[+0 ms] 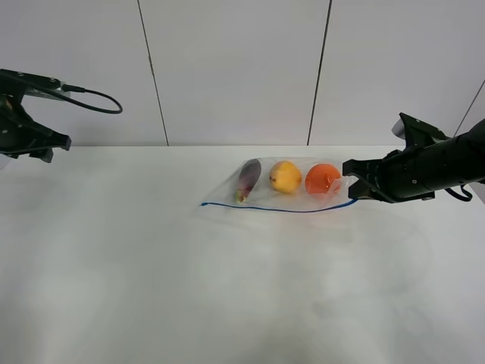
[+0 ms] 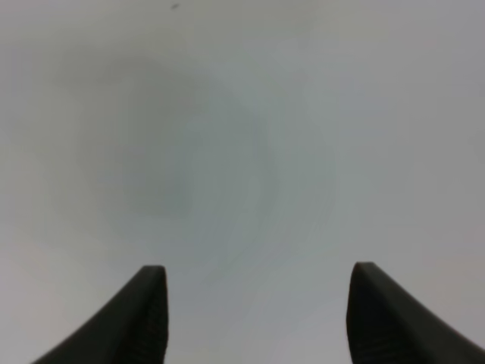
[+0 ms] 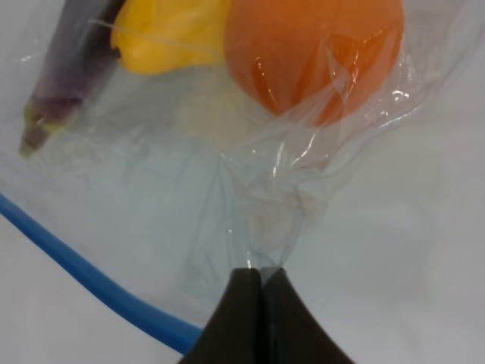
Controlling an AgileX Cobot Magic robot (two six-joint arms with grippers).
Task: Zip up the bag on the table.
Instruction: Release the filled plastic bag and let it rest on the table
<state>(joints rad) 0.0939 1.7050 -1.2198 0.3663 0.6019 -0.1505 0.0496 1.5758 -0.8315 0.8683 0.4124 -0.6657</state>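
Note:
The clear bag (image 1: 284, 196) lies on the white table (image 1: 151, 265) with its blue zipper strip (image 1: 280, 208) along the near edge. A purple eggplant (image 1: 248, 179), a yellow pear (image 1: 286, 177) and an orange (image 1: 322, 179) show through it. My right gripper (image 1: 350, 186) is shut on the bag's right end; in the right wrist view its fingertips (image 3: 260, 274) pinch the crumpled plastic (image 3: 265, 227) just below the orange (image 3: 314, 53), with the zipper strip (image 3: 91, 277) beside them. My left gripper (image 2: 258, 303) is open and empty over bare table, raised at the far left (image 1: 34, 140).
A grey panelled wall (image 1: 235, 68) stands behind the table's far edge. A black cable (image 1: 95, 98) loops off the left arm. The table spreads wide in front of and left of the bag.

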